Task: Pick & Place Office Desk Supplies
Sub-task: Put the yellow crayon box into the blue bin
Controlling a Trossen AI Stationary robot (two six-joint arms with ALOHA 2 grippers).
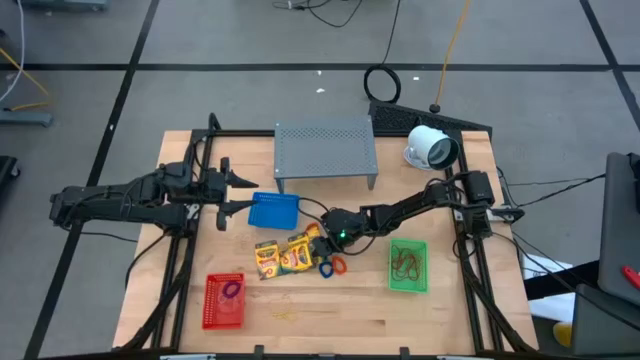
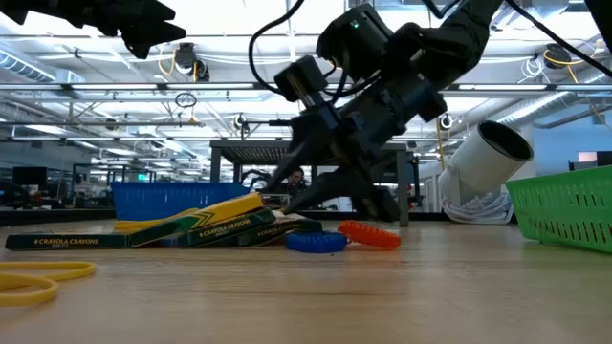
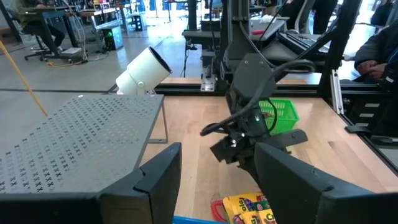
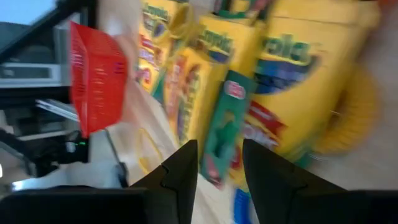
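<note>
Several yellow crayon packs (image 1: 285, 255) lie in a loose heap at the table's middle, some leaning on others (image 2: 206, 227). My right gripper (image 1: 322, 238) slants down onto the heap's right end, open; in its wrist view its fingers (image 4: 221, 165) stand on either side of one pack's green edge (image 4: 225, 127). A blue rubber band (image 2: 316, 241) and an orange one (image 2: 368, 234) lie flat just right of the packs. My left gripper (image 1: 235, 195) hangs open above the table's left side, beside the blue basket (image 1: 273, 210), with nothing between its fingers (image 3: 217, 186). My right gripper comes at the heap slanting down from the table's right side. Its two fingers straddle the green edge (image 4: 217, 155) of one crayon pack, and I cannot tell whether they touch it. The pack lies on the heap.
A green basket (image 1: 408, 265) with rubber bands sits near right, and a red basket (image 1: 224, 300) holding a purple band near left. A yellow band (image 1: 283, 317) lies by the front edge. The grey perforated stand (image 1: 325, 150) and the white camera device (image 1: 430, 148) stand at the back.
</note>
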